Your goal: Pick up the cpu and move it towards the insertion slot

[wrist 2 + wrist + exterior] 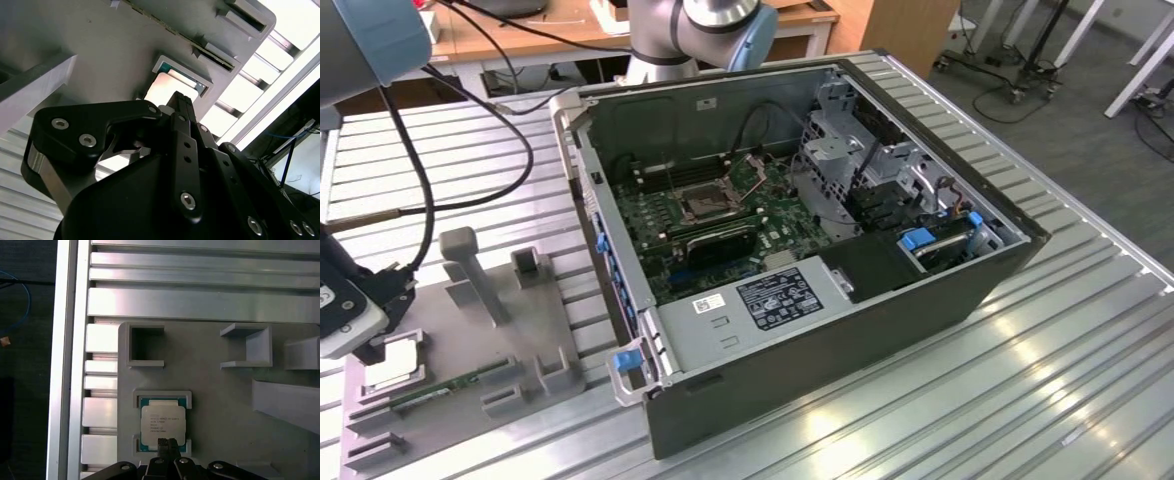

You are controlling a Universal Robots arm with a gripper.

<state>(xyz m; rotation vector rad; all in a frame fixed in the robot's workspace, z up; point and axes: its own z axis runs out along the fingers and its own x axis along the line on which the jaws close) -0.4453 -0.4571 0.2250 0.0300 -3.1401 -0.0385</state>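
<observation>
**While the cpu lies in its tray, the pincer is poised over it**

Since the arm's wrist (347,300) sits at nine o'clock in the exterior view, the account begins there. The pincer (167,442) hangs over the grey tray (460,345) on the slatted bench (1014,400). In the first wrist view its two tips are pressed together, clenched on nothing, and they lie over one edge of the cpu (163,424). The chip lies flat in its square recess, silvery top up; whether the tips touch it I cannot tell. A green memory stick (447,385) rests in the same tray, toward seven o'clock.

Moving right, the open computer case (854,340) stands in the middle. The insertion slot (703,200), a metal-framed square on the green board, sits well apart from the chip, toward two o'clock from the tray.

By my judgement the task is at its start. Nothing is grasped or lifted, and the whole carry to the slot is left.
</observation>
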